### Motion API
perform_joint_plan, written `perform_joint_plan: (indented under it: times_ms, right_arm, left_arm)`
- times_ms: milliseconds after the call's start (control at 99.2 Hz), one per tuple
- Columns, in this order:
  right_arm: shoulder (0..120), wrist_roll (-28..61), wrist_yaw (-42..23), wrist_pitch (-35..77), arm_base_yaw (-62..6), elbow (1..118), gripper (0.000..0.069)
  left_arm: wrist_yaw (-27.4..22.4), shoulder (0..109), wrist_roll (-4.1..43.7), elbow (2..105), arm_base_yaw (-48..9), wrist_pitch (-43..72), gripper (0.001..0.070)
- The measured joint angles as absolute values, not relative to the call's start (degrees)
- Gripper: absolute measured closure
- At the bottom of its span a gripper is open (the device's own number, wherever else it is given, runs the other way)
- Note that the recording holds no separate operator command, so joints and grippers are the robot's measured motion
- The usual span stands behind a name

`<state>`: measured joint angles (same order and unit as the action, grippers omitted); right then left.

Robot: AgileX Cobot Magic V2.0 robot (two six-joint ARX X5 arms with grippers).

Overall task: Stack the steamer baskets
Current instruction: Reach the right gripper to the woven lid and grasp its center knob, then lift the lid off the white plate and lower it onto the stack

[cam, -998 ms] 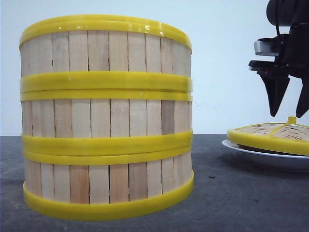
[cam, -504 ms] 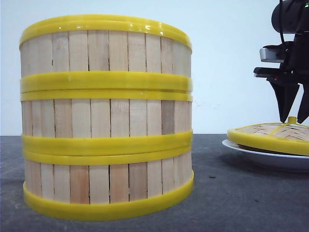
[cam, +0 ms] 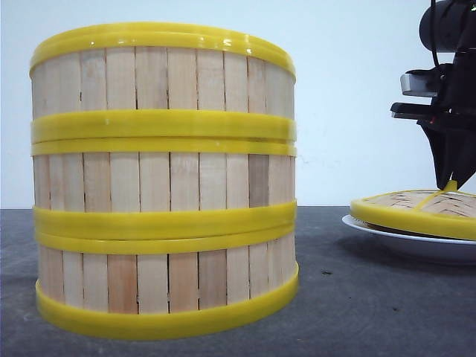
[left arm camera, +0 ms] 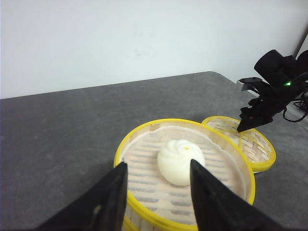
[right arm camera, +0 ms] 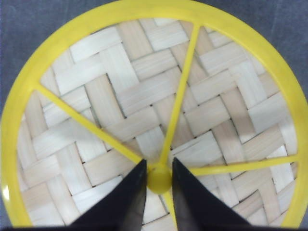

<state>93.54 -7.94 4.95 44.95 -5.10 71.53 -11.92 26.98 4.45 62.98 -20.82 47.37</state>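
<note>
In the right wrist view we see our right fingers (right arm camera: 159, 192) drawn in close on either side of the small yellow knob (right arm camera: 159, 179) at the centre of the lid (right arm camera: 144, 96). Both tips sit just beside the knob and seem to touch it, though we cannot be sure they press on it. The lid is a flat woven disc with a yellow rim and yellow spokes running out from the knob. In the front view the lid (cam: 416, 208) lies on a white plate (cam: 401, 242) at the right, with the right fingers (cam: 451, 178) reaching straight down onto it.

Our left fingers (left arm camera: 156, 195) are spread wide and hold nothing. They hang above the near rim of the top steamer basket (left arm camera: 185, 159), which is uncovered. A white bun (left arm camera: 180, 161) sits in the middle of its slatted floor.

The three steamer baskets (cam: 163, 178) stand stacked one on another in a straight column on the dark grey surface (cam: 357, 312), left of the plate and apart from it. In the left wrist view the lid (left arm camera: 252, 144) shows just beyond the stack.
</note>
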Motion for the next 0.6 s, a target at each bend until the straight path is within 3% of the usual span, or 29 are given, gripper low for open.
perform_joint_plan:
  times_ms: [373, 605]
  right_arm:
    - [93.2, -7.9, 5.0, 44.7, -5.1, 71.1, 0.0634]
    - [92.5, -7.6, 5.0, 50.9, -5.1, 74.8, 0.0634]
  left_arm:
    - [-11.9, 27.0, 4.2, 63.0, -20.8, 47.4, 0.0474]
    - [-11.9, 27.0, 4.1, 63.0, -20.8, 47.4, 0.0474]
